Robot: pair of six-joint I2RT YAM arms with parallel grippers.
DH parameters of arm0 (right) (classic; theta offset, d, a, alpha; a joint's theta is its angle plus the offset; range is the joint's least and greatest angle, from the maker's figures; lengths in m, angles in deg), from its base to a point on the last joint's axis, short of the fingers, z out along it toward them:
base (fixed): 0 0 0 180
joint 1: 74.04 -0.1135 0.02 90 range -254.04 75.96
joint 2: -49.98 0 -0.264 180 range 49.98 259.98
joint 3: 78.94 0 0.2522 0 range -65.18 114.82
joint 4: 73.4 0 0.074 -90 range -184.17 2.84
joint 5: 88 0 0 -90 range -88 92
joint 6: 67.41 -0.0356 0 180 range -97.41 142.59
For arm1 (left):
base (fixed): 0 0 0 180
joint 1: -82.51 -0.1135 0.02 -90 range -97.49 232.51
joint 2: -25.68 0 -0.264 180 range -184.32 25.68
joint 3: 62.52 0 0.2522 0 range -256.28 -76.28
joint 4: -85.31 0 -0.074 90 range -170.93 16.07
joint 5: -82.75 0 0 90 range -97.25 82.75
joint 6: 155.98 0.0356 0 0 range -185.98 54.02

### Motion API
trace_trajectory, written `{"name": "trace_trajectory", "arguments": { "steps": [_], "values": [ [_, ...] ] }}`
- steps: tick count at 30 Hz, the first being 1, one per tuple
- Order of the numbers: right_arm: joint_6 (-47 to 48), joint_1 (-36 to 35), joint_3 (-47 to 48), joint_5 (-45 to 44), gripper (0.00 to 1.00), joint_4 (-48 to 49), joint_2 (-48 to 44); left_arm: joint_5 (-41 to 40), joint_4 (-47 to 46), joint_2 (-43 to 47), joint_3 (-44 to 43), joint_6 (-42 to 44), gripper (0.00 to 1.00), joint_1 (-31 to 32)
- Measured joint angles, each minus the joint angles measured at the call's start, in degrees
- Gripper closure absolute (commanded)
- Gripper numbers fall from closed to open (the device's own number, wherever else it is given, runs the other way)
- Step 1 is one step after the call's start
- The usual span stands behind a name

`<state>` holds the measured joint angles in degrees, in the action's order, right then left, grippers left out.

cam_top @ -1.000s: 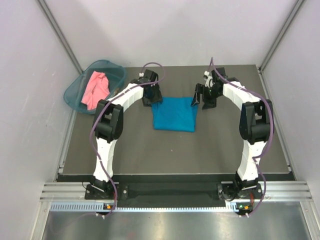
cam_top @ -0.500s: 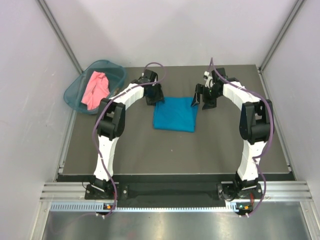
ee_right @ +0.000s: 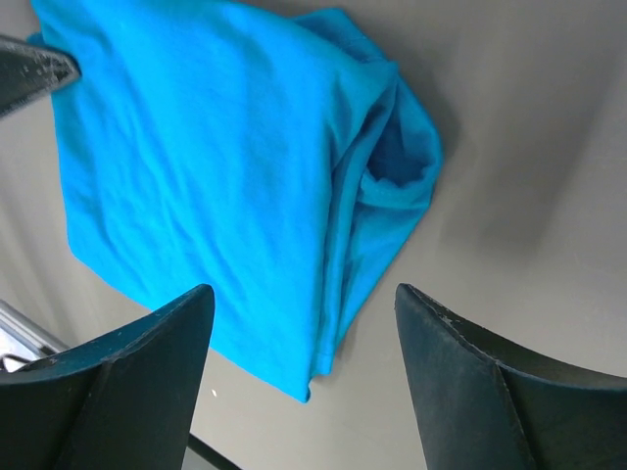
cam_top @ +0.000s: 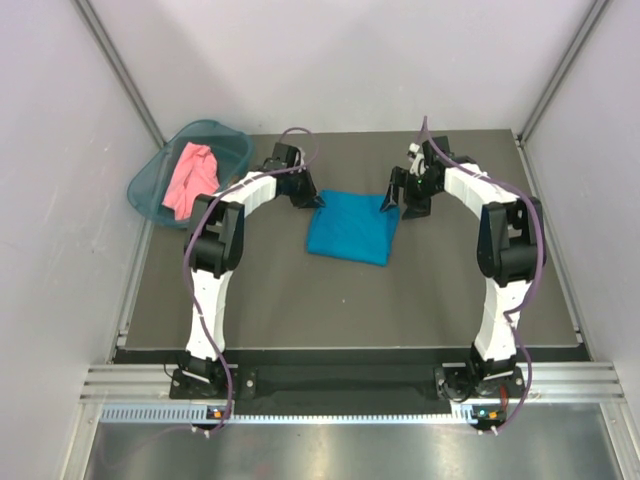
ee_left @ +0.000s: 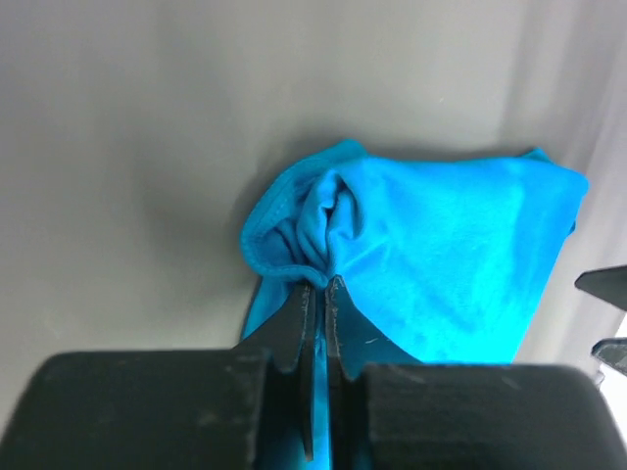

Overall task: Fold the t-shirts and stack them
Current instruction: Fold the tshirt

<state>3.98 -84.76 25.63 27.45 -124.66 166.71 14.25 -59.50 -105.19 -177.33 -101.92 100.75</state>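
The blue t-shirt (cam_top: 349, 228) is lying folded into a rough rectangle mid-bench (cam_top: 300, 300), its far left corner bunching up where the left claw (ee_left: 321, 286) is pinching it. The pink t-shirt (cam_top: 190, 178) is lying crumpled in the basket (cam_top: 232, 148), well apart.

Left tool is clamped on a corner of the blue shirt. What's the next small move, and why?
Probably lower the right tool onto the far right corner of the blue shirt and close. The left tool is shut on its corner, while the right one hangs open over the cloth, gripping nothing; a fold likely needs both corners held.
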Motion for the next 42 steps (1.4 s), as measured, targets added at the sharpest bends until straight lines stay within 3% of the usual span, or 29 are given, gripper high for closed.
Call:
{"name": "trace_trajectory", "arguments": {
  "steps": [10, 20, 36, 42],
  "values": [
    [-1.6, 0.0, 1.8, -1.6, 0.32, 2.7, 2.3, 4.0, -4.6, 0.2, 3.5, -2.8, 1.0, -1.2],
    [-1.4, -0.4, 2.9, -5.4, 0.32, 3.6, 6.1, 4.9, -4.8, 0.2, 3.7, -3.2, 1.0, -1.3],
    [-4.8, -2.4, 6.8, -4.3, 0.33, 5.4, 9.4, 5.3, -4.9, 0.2, 3.7, -4.0, 1.0, -1.4],
    [-11.0, -3.0, 6.2, -0.7, 0.5, 10.5, 10.6, 5.7, -5.0, 0.2, 3.7, -4.7, 1.0, -1.4]
  ]
}}
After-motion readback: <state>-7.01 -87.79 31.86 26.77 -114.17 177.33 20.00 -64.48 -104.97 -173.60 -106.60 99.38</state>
